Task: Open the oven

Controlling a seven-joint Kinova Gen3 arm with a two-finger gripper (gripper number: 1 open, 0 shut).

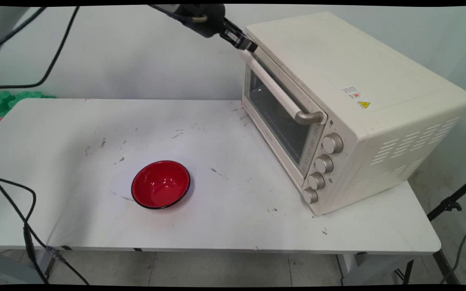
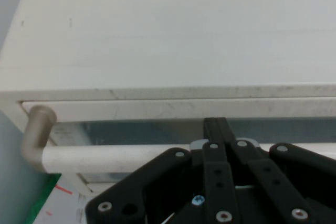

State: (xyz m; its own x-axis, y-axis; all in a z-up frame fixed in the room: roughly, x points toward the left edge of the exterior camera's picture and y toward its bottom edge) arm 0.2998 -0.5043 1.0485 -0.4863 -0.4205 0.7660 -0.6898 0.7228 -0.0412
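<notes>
The arm (image 1: 184, 12) is cut off by the main view's top edge, and its gripper (image 1: 246, 43) covers the far end of the oven (image 1: 350, 109) handle (image 1: 277, 87). In the hand view the linkage hides the handle's (image 2: 105, 156) middle, and the oven (image 2: 173, 35) runs past the frame's edges.

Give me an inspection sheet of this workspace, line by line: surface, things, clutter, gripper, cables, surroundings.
Surface: white table, scuffed with dark marks.
Things: cream toaster oven on the table's right side, door shut, four knobs; red bowl with a black rim, upright and empty, left of the oven, apart from it.
Clutter: nothing seen.
Gripper: black gripper at the far end of the oven's door handle, at the door's top edge; fingers closed together in the hand view.
Cables: black cables hang at the table's left edge and along the wall.
Surroundings: pale wall; green foam pieces at far left; black stand at right.
</notes>
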